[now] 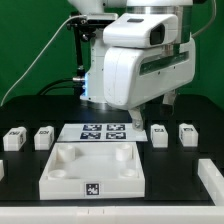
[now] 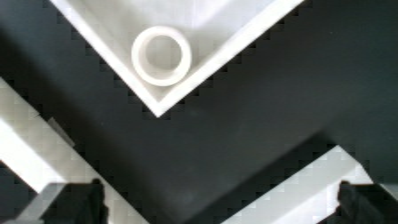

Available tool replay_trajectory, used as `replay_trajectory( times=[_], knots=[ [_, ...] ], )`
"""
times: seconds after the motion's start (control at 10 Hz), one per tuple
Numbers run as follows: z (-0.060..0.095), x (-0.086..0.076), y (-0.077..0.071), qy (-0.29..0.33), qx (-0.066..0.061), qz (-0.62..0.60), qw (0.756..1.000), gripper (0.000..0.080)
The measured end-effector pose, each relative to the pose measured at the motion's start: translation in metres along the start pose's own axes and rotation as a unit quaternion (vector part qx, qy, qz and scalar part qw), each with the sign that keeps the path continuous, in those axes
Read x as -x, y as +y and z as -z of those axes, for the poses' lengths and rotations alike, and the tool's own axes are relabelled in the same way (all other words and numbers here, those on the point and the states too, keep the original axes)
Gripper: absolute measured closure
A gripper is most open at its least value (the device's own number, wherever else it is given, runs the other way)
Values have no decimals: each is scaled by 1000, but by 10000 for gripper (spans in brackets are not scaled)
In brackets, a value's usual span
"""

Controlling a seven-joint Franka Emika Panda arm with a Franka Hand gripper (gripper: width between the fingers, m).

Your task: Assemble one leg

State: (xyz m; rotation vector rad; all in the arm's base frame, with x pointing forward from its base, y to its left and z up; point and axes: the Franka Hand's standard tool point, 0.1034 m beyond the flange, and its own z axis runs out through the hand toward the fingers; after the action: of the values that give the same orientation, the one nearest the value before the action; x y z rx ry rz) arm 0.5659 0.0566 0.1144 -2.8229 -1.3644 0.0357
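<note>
Four legs, small white tagged blocks, stand in a row on the black table: two at the exterior view's left (image 1: 14,137) (image 1: 44,137) and two at its right (image 1: 159,134) (image 1: 187,132). The large white square tabletop (image 1: 62,182) lies in front, sockets up. My gripper (image 1: 152,110) hangs open and empty above the table, in front of the right pair of legs and touching nothing. In the wrist view, the gripper (image 2: 217,205) has dark fingertips (image 2: 71,203) spread wide over black table. One tabletop corner (image 2: 222,35) with a round socket (image 2: 160,55) lies beyond them.
The marker board (image 1: 103,131) lies between the leg pairs, behind the tabletop. White pieces sit at the front right (image 1: 210,180) and front left (image 1: 3,170) edges. White strips (image 2: 306,178) cross the wrist view near the fingers. Green curtain behind.
</note>
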Motion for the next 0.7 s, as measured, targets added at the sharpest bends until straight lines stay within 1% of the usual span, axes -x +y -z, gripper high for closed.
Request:
replay_trajectory(
  times=[0.7],
  knots=[
    [0,0,0,0,0,0,1000,150]
  ],
)
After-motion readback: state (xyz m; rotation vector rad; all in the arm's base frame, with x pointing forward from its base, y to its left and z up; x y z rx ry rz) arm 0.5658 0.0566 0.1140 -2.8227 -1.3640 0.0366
